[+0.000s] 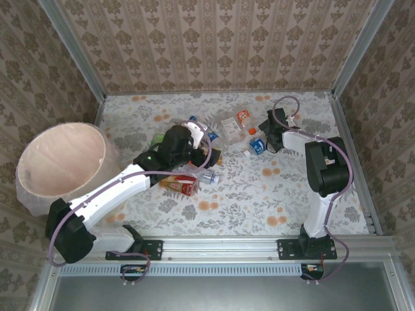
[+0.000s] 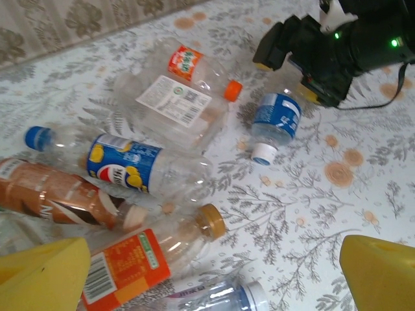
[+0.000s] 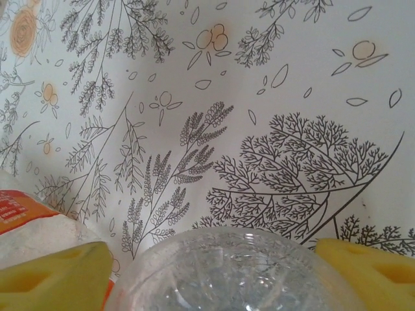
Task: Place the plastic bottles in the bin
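Observation:
Several plastic bottles (image 1: pixel 207 146) lie in a loose heap in the middle of the flowered table. My left gripper (image 2: pixel 214 272) hangs open over an orange-label bottle (image 2: pixel 139 259) with a gold cap and a clear bottle (image 2: pixel 220 298) with a pale blue cap, touching neither. Farther right, my right gripper (image 1: pixel 268 139) is down at a small blue-label bottle (image 1: pixel 257 146). Up close, that bottle's clear base (image 3: pixel 240 272) fills the space between the yellow pads (image 3: pixel 58 275), which are closing on both its sides. The pink-beige bin (image 1: pixel 65 162) stands at the left edge.
A blue-and-yellow-label bottle (image 2: pixel 130 165), a brown one (image 2: pixel 58 194), a crushed clear one (image 2: pixel 175 103) and an orange-capped one (image 2: pixel 194 65) lie beyond my left gripper. An orange-label bottle (image 3: pixel 26 214) lies beside my right fingers. Metal rails (image 1: pixel 353 149) and wallpapered walls frame the table.

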Controlling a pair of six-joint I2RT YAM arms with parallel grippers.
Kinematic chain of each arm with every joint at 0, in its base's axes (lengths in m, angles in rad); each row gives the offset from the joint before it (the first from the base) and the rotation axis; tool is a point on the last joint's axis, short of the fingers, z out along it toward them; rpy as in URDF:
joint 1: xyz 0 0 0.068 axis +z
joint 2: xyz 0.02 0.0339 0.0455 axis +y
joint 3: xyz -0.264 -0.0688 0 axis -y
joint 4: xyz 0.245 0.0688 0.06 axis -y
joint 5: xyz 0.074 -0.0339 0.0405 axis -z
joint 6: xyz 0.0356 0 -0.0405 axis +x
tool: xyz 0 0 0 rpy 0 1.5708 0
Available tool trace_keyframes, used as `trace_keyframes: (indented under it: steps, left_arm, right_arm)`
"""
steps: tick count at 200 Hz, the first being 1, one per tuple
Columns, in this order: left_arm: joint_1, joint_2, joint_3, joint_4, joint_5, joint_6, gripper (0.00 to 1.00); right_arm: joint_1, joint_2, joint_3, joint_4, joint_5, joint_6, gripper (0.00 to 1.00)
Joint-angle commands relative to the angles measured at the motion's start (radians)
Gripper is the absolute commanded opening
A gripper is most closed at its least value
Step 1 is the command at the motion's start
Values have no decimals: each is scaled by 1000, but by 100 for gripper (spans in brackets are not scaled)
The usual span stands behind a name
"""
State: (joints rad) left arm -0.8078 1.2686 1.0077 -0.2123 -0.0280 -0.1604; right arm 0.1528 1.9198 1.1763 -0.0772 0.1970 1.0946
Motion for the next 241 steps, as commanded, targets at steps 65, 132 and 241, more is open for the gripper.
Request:
trace_keyframes:
  steps: [65, 132, 241]
  left_arm:
    - [29, 68, 10, 60, 262, -55, 100]
    - [119, 112, 23, 112, 458, -152, 100]
    - [188, 192, 56, 143, 664, -157, 100]
  right_arm:
    - [-3, -214, -210, 240, -26, -173, 52]
    - [106, -470, -441, 412, -222, -227, 47]
    - [381, -556, -525, 652, -183, -91, 47]
